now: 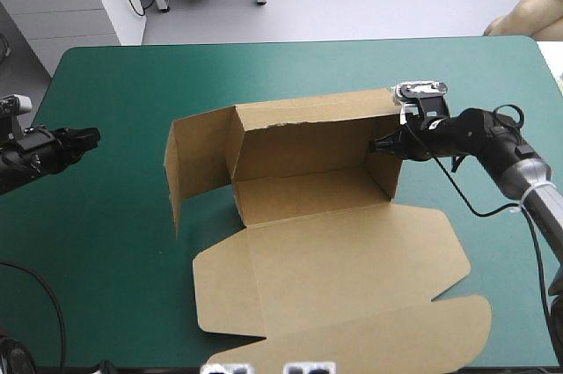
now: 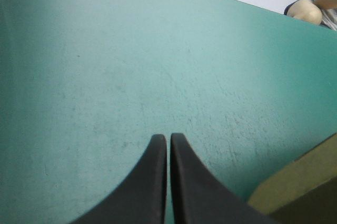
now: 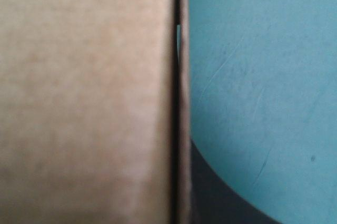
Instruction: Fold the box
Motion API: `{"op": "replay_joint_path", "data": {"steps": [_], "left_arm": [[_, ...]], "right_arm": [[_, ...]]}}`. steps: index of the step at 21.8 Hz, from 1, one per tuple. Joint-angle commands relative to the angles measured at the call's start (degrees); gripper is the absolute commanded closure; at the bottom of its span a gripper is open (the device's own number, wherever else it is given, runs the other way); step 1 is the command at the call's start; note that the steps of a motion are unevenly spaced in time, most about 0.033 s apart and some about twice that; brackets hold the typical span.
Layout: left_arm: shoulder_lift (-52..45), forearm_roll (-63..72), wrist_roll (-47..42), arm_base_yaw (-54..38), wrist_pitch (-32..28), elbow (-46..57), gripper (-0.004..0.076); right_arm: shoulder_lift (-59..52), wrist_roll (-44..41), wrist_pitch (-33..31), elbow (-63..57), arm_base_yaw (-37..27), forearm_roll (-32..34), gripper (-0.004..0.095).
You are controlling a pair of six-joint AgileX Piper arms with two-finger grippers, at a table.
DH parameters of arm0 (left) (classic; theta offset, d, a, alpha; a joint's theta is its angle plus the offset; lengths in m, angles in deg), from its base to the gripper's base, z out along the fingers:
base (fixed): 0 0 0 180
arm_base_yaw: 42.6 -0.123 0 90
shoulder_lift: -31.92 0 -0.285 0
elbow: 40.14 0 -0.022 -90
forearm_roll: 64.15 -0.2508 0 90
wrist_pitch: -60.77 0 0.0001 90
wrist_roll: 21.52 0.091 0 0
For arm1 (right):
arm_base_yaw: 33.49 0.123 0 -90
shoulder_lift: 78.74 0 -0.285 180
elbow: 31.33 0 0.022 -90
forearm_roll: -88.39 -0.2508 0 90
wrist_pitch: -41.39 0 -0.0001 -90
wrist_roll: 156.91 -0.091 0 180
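Note:
The brown box (image 1: 308, 194) sits mid-table, partly formed. Its back wall and both side walls stand up, the left wall swung outward, and the lid lies flat toward the near edge. My right gripper (image 1: 380, 145) is at the right side wall, shut on the box. In the right wrist view the wall (image 3: 84, 97) stands edge-on in the right gripper (image 3: 181, 150), with one black finger (image 3: 216, 192) showing on the outer side. My left gripper (image 1: 92, 136) hovers at the table's left, apart from the box. In its own view the left gripper (image 2: 168, 137) is shut over bare cover, a corner of the box (image 2: 305, 182) beside it.
The lid and its rounded tuck flap (image 1: 387, 334) reach almost to the table's near edge. The teal-green cover (image 1: 114, 233) is bare to the left of the box and along the far side.

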Motion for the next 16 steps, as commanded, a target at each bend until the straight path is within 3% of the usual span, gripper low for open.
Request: {"op": "replay_joint_path", "data": {"steps": [1, 3, 7, 16], "left_arm": [[-1.64, 4.14, 0.37, -0.2, -0.49, -1.22, 0.0717], [-1.54, 4.14, 0.37, -0.2, -0.49, -1.22, 0.0717], [-1.54, 4.55, 0.37, -0.2, -0.24, -1.22, 0.0717], [-1.54, 4.55, 0.37, -0.2, -0.07, -1.22, 0.0717]], "right_arm": [[-1.62, -8.53, -10.99, 7.58, 0.04, 4.62, 0.092], [-1.62, -13.18, -15.82, 10.23, 0.04, 8.2, 0.092], [-1.62, -16.65, -34.57, 19.1, 0.04, 11.71, 0.092], [3.2, -17.58, -34.39, 20.15, 0.04, 13.95, 0.092]]}}
